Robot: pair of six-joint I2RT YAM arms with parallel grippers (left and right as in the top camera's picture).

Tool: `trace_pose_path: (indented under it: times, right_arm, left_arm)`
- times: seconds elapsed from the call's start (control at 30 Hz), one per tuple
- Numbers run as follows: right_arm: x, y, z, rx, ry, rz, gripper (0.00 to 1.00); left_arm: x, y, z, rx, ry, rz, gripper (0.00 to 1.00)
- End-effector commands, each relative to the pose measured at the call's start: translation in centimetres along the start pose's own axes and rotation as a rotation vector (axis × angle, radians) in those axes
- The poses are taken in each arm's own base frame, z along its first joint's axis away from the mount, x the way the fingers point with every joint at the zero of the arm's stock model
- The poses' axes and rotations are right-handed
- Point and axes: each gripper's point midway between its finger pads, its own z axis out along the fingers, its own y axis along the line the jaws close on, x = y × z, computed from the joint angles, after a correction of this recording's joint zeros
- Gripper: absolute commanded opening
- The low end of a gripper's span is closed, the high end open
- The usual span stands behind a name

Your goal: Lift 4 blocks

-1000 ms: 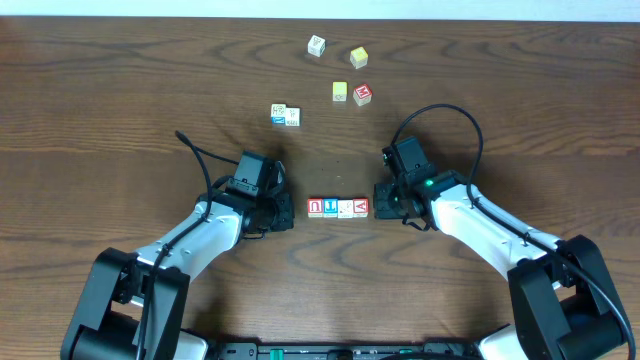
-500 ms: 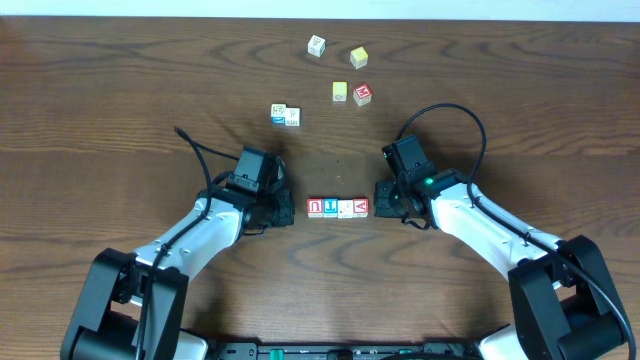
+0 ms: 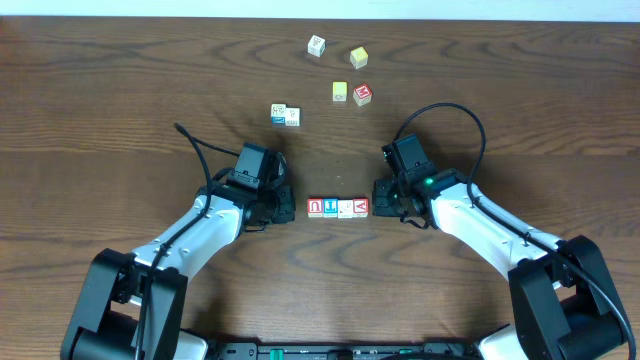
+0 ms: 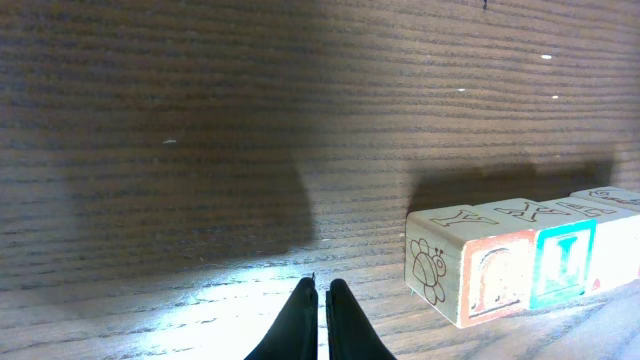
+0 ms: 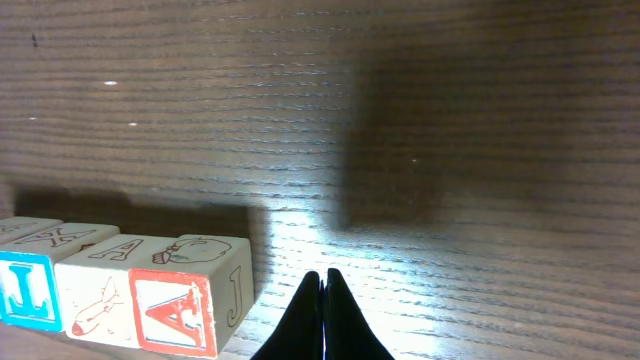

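Flanked the four blocks (image 3: pixel 338 207), lined up touching side by side on the table (image 3: pixel 120 100), with left gripper (image 3: pixel 288 211) and right gripper (image 3: pixel 379 205) just off either end, both pinched together, clamped on nothing.

We see a dark brown wood-grain table (image 3: pixel 110 110) filling the view; a pale strip (image 3: pixel 400 8) runs along its 12 o'clock edge.
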Motion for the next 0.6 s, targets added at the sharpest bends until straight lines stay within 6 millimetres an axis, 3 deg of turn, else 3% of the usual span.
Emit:
trace_pose_path:
  times: [0.0,0.57]
  right_arm:
    - [-0.3,0.8,0.1,-0.020,0.002,-0.023,0.01]
    - [-0.1,1.4,0.7,-0.055,0.018,-0.024,0.01]
  left_arm:
    - [-0.8,-0.1,-0.1,-0.003,-0.015,0.013,0.07]
    - [-0.6,-1.2,0.6,0.049,0.000,0.028,0.08]
